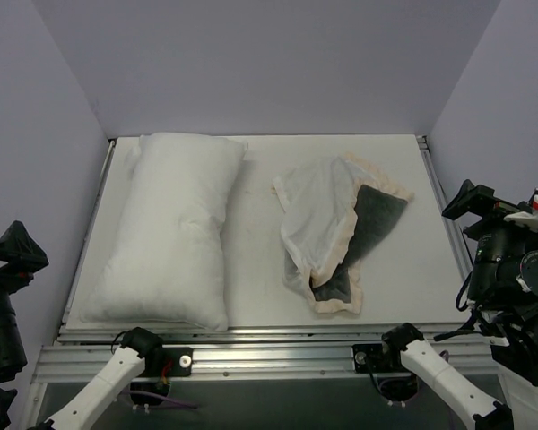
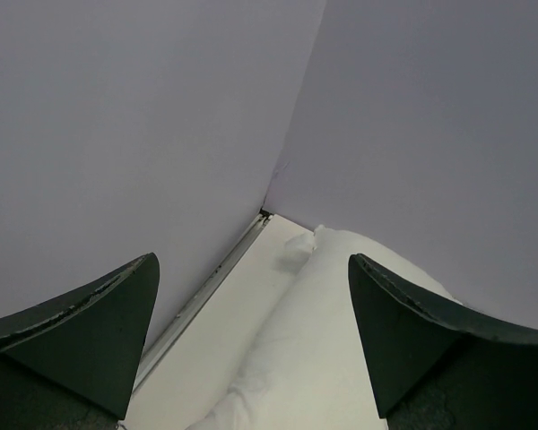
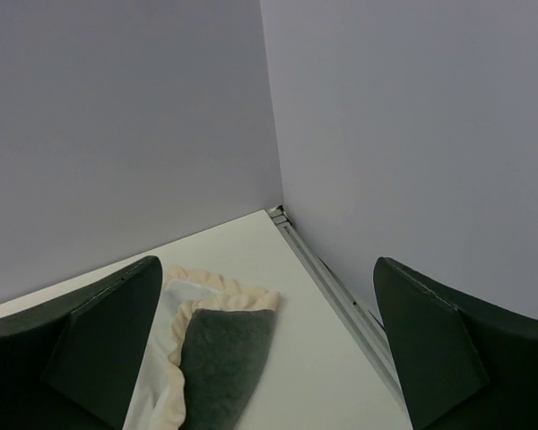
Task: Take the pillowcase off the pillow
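The plain white pillow (image 1: 175, 228) lies bare on the left half of the table, long side running front to back. The pillowcase (image 1: 336, 228) lies crumpled and apart from it on the right, white side up, with its cream ruffle and a dark grey fold showing. My left gripper (image 1: 18, 251) hangs open off the table's left edge, above the near end; its wrist view looks along the pillow (image 2: 332, 340) between the wide jaws (image 2: 252, 260). My right gripper (image 1: 473, 204) is open past the right edge, and its view shows the pillowcase's grey corner (image 3: 224, 349) below the empty jaws (image 3: 267, 262).
The white table (image 1: 255, 269) is enclosed by pale walls at the back and both sides. A metal rail (image 1: 269, 345) runs along the front, carrying both arm bases. Thin metal strips (image 3: 341, 287) line the side edges.
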